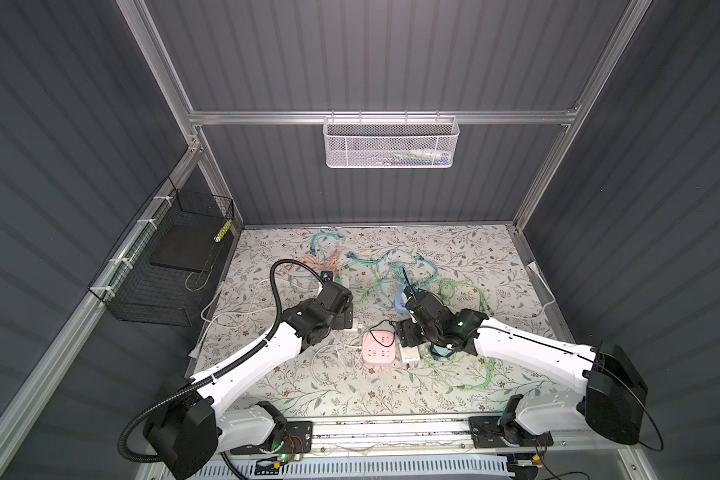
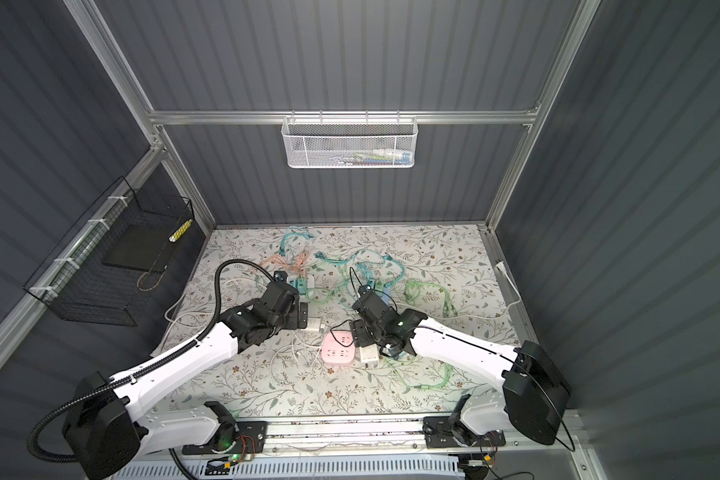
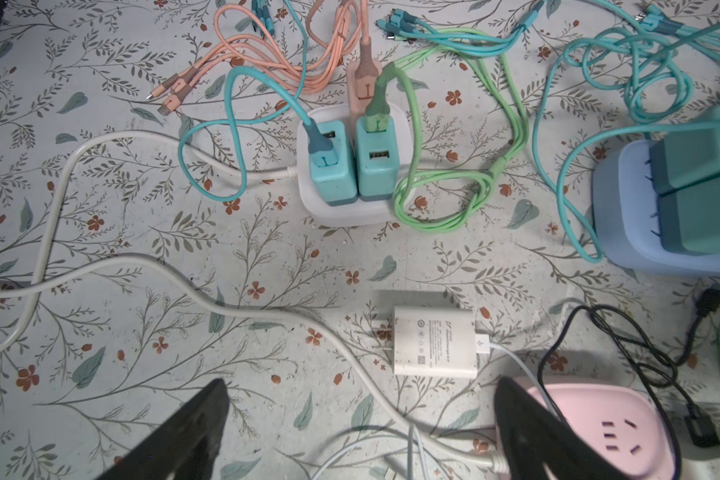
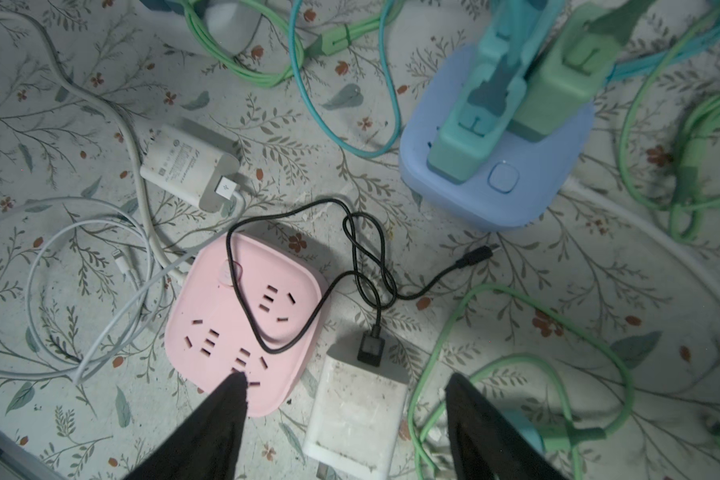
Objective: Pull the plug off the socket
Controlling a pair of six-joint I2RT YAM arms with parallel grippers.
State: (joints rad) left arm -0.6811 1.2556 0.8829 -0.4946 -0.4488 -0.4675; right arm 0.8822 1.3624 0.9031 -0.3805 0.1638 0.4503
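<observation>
Floral mat (image 1: 495, 257) cluttered with cables. Pink socket (image 4: 246, 324) near its middle, outlets bare. Plug (image 4: 356, 411) lies flat just beside the socket's right edge, long axis front-to-back, cable end toward back wall. Right gripper (image 4: 346, 376) jaws apart, above plug. Left gripper (image 3: 362, 386) jaws wide apart near second white charger (image 3: 433, 340). Black cable (image 4: 366, 266) loops across socket top

the left arm (image 1: 258, 353) and right arm (image 1: 533, 357) were clad in white shells, jointed by black housings. a ribbed black conduit (image 1: 272, 278) was run along the left, a thin black cable (image 1: 537, 341) along the right. the left gripper (image 3: 362, 382) and right gripper (image 4: 346, 375) were fitted with matte black tapered fingers (image 3: 192, 432).
</observation>
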